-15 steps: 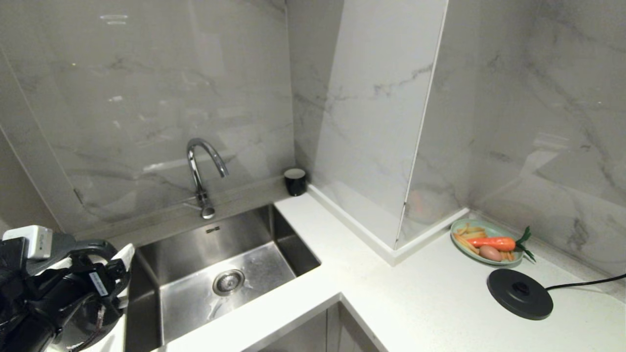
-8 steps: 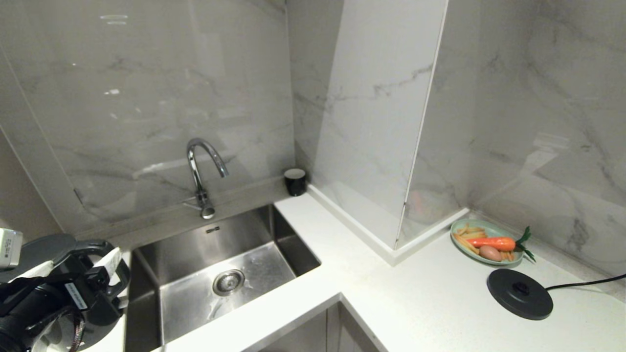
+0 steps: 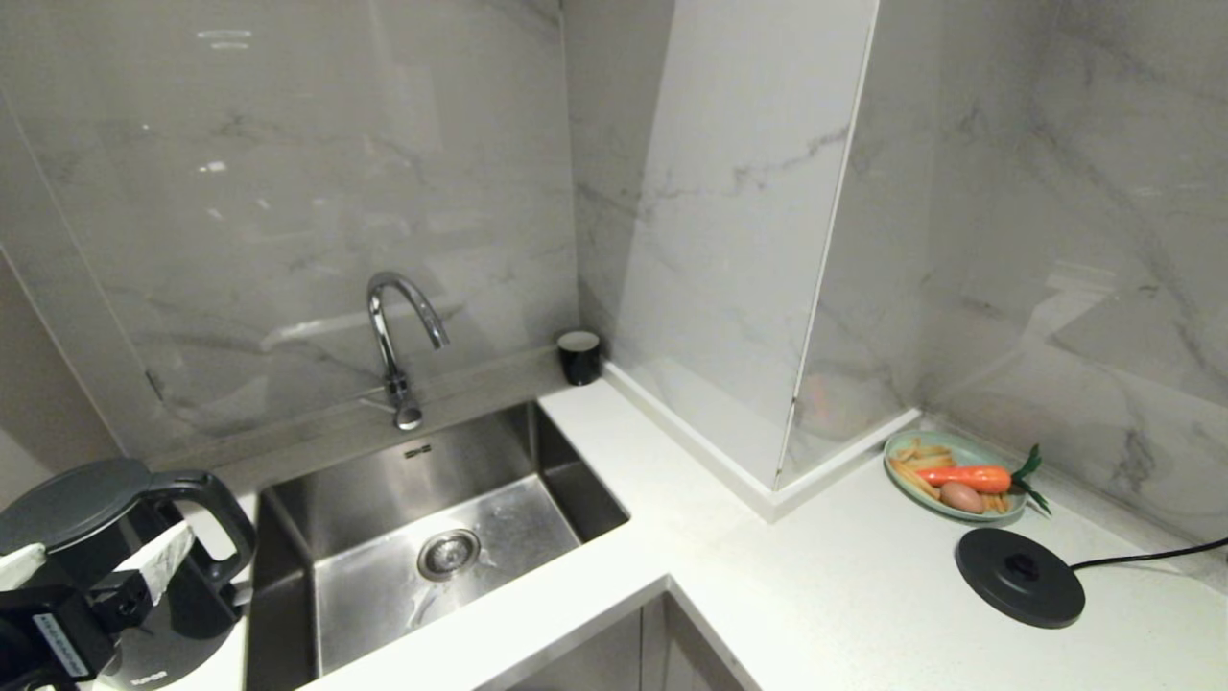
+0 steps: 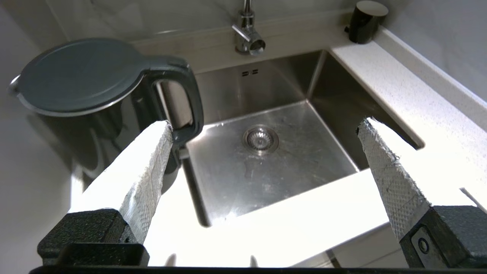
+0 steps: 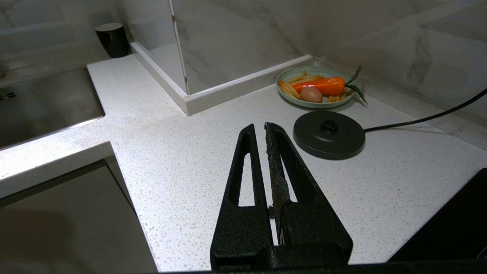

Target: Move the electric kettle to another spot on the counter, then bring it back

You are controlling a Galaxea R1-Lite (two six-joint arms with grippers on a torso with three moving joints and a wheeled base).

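**Kettle parked by the sink, return trip not yet made**

Nearest to us, the left gripper (image 4: 262,133) hangs low at the front-left corner with its white-padded fingers (image 4: 146,167) spread wide and nothing between them; one pad sits just beside the loop handle without closing on it. Right behind it the electric kettle (image 3: 106,537) stands upright, lid on, on the counter (image 3: 815,595) to the left of the sink (image 3: 432,537). We judge the outbound half done: the kettle sits well away from its round base (image 3: 1020,578), which lies bare and corded on the right-hand stretch of worktop. What remains, by our reckoning, is the whole way back, meaning a fresh grip on the handle, a carry across the sink and a landing on or beside that base. Our right gripper (image 5: 262,131) is parked over the right stretch, its black fingers pressed together and holding nothing. Beyond the base rests a plate of food (image 3: 955,475), and farthest back, in the corner past the faucet (image 3: 398,336), a small black cup (image 3: 579,356).
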